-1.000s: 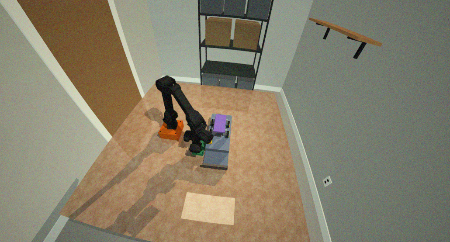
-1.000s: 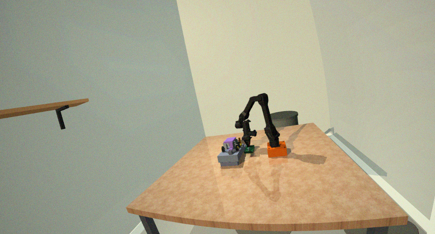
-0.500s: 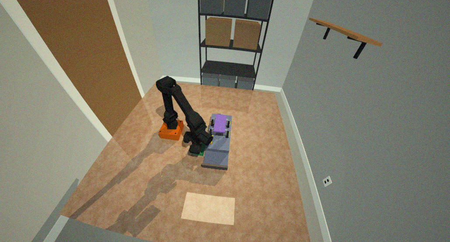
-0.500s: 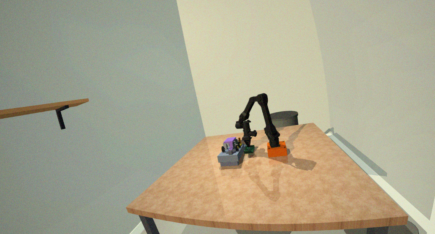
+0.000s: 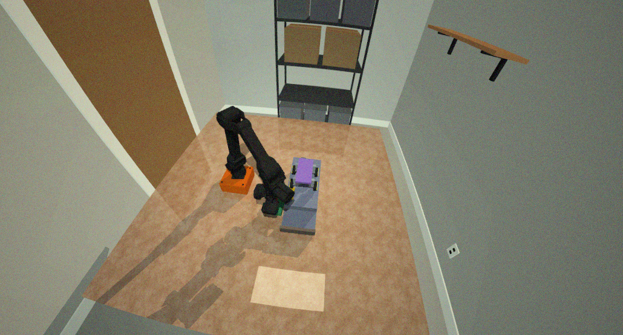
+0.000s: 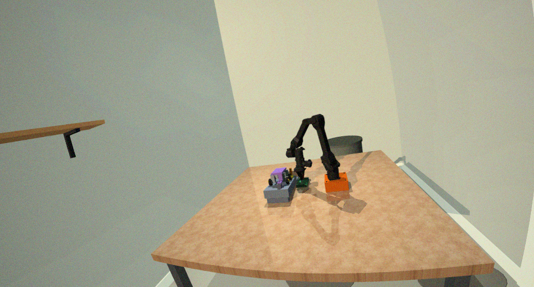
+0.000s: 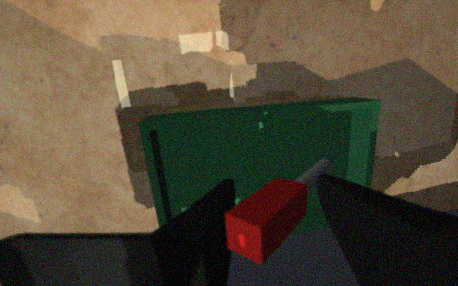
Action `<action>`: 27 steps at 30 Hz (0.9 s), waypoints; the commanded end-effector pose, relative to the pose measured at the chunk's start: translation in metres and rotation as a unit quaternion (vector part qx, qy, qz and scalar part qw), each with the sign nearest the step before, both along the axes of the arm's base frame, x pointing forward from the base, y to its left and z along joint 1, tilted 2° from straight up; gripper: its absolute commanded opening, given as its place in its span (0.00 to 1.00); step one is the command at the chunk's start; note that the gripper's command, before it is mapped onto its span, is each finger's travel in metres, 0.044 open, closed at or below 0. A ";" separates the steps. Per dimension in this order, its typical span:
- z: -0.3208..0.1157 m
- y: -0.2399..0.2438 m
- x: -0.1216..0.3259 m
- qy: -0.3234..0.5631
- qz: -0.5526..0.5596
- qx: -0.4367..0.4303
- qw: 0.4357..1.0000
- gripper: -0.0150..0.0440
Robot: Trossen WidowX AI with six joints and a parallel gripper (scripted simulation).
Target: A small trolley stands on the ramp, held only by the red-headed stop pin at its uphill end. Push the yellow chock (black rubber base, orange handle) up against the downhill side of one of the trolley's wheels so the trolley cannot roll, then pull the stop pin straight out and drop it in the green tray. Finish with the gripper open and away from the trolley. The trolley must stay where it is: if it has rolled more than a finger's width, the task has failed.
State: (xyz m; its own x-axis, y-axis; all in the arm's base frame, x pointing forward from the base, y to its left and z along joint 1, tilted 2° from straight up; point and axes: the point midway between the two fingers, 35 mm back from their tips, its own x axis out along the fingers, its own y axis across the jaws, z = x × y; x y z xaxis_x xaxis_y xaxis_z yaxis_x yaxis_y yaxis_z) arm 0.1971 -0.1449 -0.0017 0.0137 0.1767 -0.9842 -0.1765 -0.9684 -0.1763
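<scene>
My gripper (image 6: 300, 177) (image 7: 275, 186) is shut on the red-headed stop pin (image 7: 271, 212), its grey shaft pointing away at a slant. It holds the pin over the green tray (image 5: 280, 209) (image 6: 303, 185) (image 7: 362, 143), which stands beside the ramp (image 5: 300, 219) (image 6: 278, 192). The fingertips are hidden in the top view. The purple trolley (image 5: 304, 171) (image 6: 278, 171) stands on the upper part of the ramp. The yellow chock (image 5: 293, 190), partly hidden by the arm, is at the downhill side of the trolley's near-arm wheel. I cannot tell whether they touch.
The arm's orange base (image 5: 235, 184) (image 6: 336, 184) stands on the table on the other side of the tray from the ramp. The arm (image 5: 261, 158) arches over to the tray and passes close to the ramp's side. A bright patch (image 5: 288, 289) lies on the table.
</scene>
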 end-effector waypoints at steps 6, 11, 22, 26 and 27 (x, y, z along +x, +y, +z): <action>-0.003 -0.005 0.000 0.000 0.002 -0.002 1.000 0.58; -0.004 -0.007 0.000 0.000 0.002 -0.002 1.000 0.58; -0.004 -0.008 0.000 0.000 0.002 -0.002 1.000 0.58; -0.005 -0.008 0.000 0.000 0.002 -0.002 1.000 0.58; -0.005 -0.008 0.000 0.000 0.002 -0.002 1.000 0.58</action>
